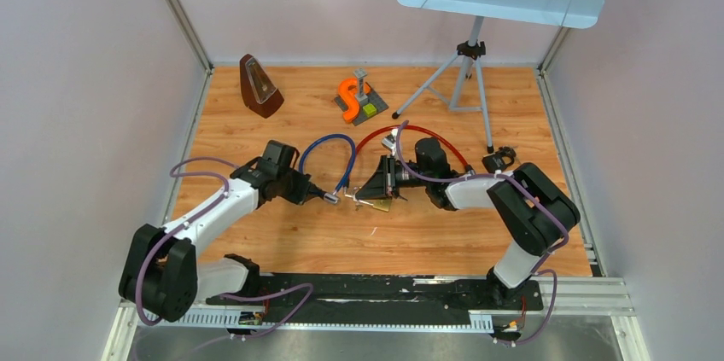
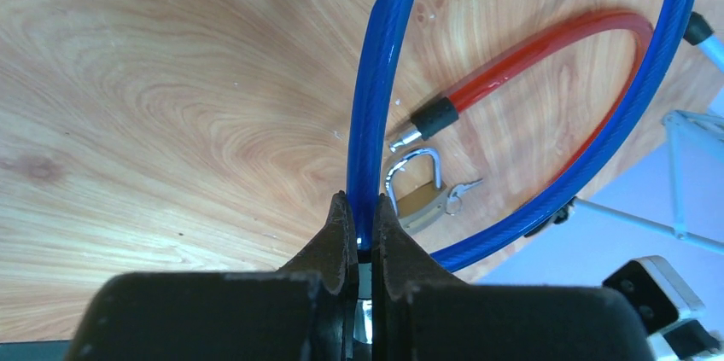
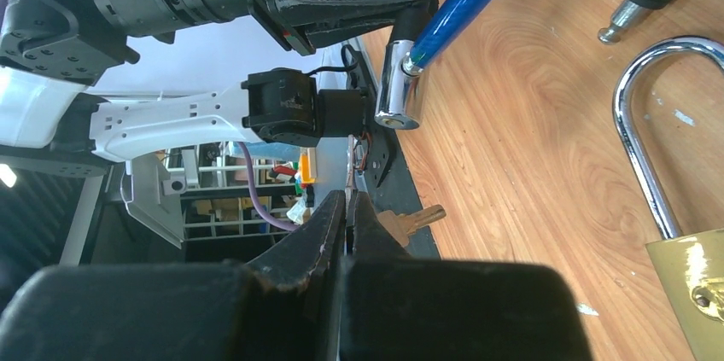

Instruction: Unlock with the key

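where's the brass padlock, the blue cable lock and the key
brass padlock (image 2: 421, 205): left wrist view, on its brass body
blue cable lock (image 2: 373, 96): left wrist view, on the cable's straight run
key (image 3: 416, 218): right wrist view, on its exposed brass end

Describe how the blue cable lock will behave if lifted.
The blue cable lock probably keeps its springy loop rather than hanging limp: it arcs smoothly from the left hand. Its glossy sheath may twist in the grip. The chrome lock head likely weighs that end down.
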Tool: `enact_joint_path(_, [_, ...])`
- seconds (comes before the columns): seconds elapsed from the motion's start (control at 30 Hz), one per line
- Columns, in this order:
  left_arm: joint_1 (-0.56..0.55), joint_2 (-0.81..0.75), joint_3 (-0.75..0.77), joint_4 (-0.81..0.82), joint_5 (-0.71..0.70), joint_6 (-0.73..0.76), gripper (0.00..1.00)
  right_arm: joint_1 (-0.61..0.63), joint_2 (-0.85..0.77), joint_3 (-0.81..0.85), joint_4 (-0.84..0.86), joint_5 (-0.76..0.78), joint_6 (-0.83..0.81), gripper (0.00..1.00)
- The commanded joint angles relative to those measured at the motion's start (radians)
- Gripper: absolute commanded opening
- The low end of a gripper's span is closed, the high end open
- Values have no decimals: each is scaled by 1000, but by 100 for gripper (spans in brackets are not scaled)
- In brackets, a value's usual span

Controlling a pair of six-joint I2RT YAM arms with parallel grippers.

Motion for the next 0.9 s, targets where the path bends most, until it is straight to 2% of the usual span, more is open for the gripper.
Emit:
enact_joint_path(0.0, [-1,-49,-6,118,44,-82,0,-3,7,12,74,-27,17,0])
enact_joint_path(0.27, [-1,-74,-44,183,66,-158,0,-3,-7,2,49,7,27,0])
enact_joint_path(0.87, [-2,-85,-43,197,73,-167,0,0,8,23,39,57,56,0])
